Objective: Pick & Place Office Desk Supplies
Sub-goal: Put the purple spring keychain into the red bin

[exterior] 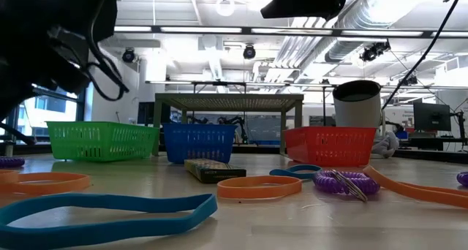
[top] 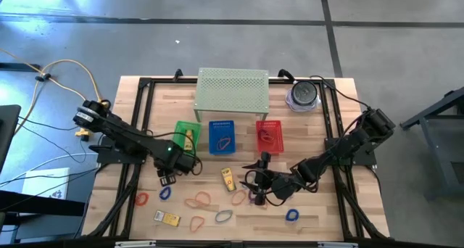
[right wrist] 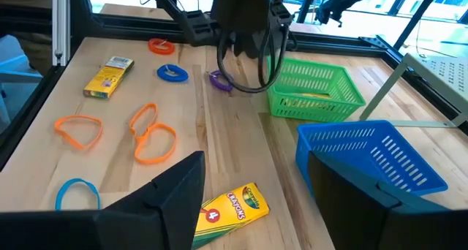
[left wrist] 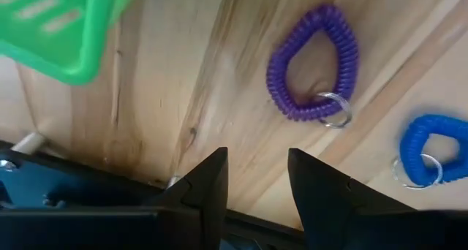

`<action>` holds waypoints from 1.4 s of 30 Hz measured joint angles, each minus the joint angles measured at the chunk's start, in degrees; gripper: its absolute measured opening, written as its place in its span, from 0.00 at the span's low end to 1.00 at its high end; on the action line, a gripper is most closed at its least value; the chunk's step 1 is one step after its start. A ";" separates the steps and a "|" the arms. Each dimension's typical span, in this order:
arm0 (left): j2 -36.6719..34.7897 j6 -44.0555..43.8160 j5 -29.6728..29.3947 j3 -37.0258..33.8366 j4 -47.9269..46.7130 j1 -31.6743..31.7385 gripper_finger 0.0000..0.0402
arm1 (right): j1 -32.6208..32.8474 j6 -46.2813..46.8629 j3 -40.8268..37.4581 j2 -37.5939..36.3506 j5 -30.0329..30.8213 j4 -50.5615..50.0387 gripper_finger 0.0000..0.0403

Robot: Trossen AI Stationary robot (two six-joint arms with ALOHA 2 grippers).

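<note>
My left gripper (top: 168,177) points down over the wood just in front of the green basket (top: 187,135), open with nothing between its fingers (left wrist: 208,180). A purple coil loop with a key ring (left wrist: 314,63) and a blue coil loop (left wrist: 428,148) lie flat on the table beyond its tips. My right gripper (top: 261,183) hangs open above the table's middle, slanting slightly down. A yellow crayon box (right wrist: 227,206) lies flat on the table below the gap between its fingers, untouched. Orange bands (right wrist: 150,133), a blue band (right wrist: 77,191) and a red band (top: 141,199) lie scattered at the front.
A blue basket (top: 222,135) and a red basket (top: 268,135) stand beside the green one, in front of the pale green perforated shelf (top: 232,88). A round grey-and-clear object (top: 303,96) sits at the far right. A second yellow packet (top: 167,217) lies near the front left. Black frame rails (top: 138,125) border the table.
</note>
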 joint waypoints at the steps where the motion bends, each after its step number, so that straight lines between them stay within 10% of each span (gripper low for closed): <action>1: 0.00 -0.39 -0.05 -0.41 0.20 0.22 0.34 | -0.01 0.00 -0.02 0.00 -0.27 0.00 0.57; 35: -0.21 -16.13 -2.77 -8.74 18.96 -3.51 0.33 | -0.01 1.07 0.00 0.00 -2.40 0.07 0.57; 42: -0.15 -20.24 -2.50 -8.85 20.68 -5.97 0.14 | -0.01 1.07 0.00 0.00 -2.40 0.07 0.57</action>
